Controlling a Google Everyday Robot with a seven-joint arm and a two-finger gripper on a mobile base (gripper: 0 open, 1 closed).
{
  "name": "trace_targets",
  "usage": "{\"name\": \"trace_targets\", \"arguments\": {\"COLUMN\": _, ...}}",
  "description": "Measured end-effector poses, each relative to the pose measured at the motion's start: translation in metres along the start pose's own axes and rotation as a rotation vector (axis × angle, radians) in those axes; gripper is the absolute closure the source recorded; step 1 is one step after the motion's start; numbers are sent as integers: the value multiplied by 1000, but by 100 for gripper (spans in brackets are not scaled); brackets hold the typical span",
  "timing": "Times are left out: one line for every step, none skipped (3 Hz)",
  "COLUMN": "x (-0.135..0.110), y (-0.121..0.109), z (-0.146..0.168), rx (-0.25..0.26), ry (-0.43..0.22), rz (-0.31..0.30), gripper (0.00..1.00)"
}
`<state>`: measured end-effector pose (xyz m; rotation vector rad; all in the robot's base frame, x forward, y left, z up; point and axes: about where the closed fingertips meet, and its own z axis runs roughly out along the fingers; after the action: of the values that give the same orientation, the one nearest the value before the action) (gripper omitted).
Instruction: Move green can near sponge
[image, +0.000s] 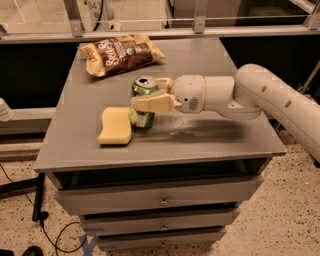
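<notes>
The green can (143, 89) stands upright near the middle of the grey cabinet top (200, 130), its silver top with pull tab showing. My gripper (148, 98) reaches in from the right and is opening around the can, one cream finger (152, 103) across its front. The pale yellow sponge (115, 125) lies flat just left of the can, almost touching its base. The middle of the can is partly hidden by the finger.
A brown snack bag (120, 53) lies at the back left of the cabinet top. A metal railing (200, 30) runs behind the cabinet. Drawers (160, 200) sit below the top. A black cable (30, 220) lies on the speckled floor.
</notes>
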<state>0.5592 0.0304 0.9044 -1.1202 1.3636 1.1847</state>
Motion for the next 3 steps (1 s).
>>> {"name": "trace_targets", "arguments": {"x": -5, "y": 3, "z": 2, "rx": -32, "ry": -10, "rz": -11, "gripper": 12}}
{"name": "trace_targets", "arguments": {"x": -12, "y": 7, "z": 1, "rx": -55, "ry": -31, "rz": -20, "gripper": 0}}
{"name": "trace_targets", "arguments": {"x": -16, "y": 7, "z": -12, "rx": -38, "ry": -31, "rz": -35, "gripper": 0}}
